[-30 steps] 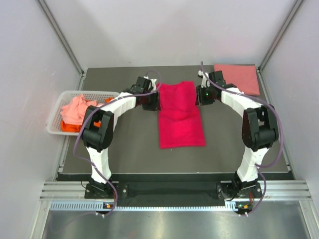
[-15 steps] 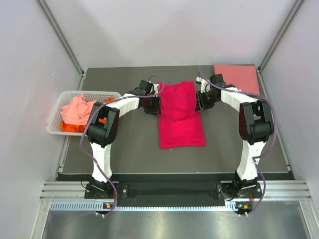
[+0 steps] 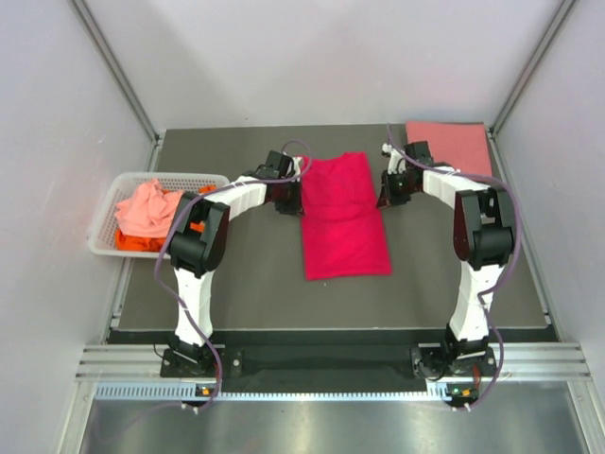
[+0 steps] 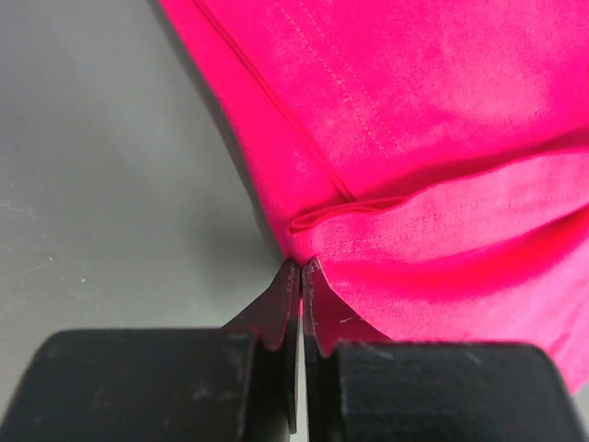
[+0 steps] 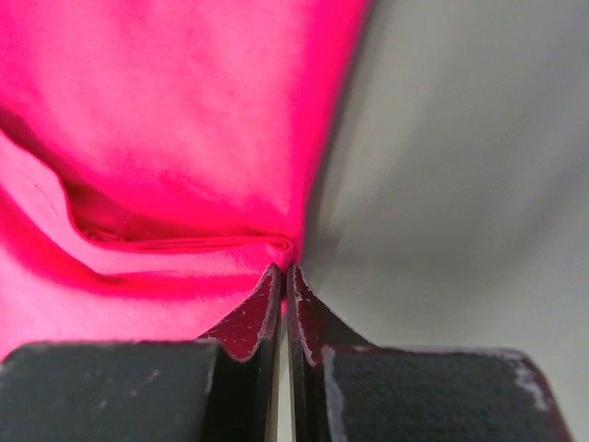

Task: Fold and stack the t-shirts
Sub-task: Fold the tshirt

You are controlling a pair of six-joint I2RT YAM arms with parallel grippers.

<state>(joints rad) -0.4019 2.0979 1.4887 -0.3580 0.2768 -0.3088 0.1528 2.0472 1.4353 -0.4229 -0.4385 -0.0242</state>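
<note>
Right hand (image 5: 282, 269) moved down, pinching magenta t-shirt (image 3: 342, 213) edge.

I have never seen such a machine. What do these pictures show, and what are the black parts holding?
These are two robot arms, bolted at the near edge of a dark table. The wide picture looks down from above. The two close pictures come from a camera on each wrist; the black shapes at the bottom are that arm's own fingers. A magenta-red t-shirt lies in the middle. The left gripper and the right gripper are each shut on one side edge of it. A folded salmon t-shirt lies at the far right corner. The white basket on the left holds pale coral cloth and orange cloth.
</note>
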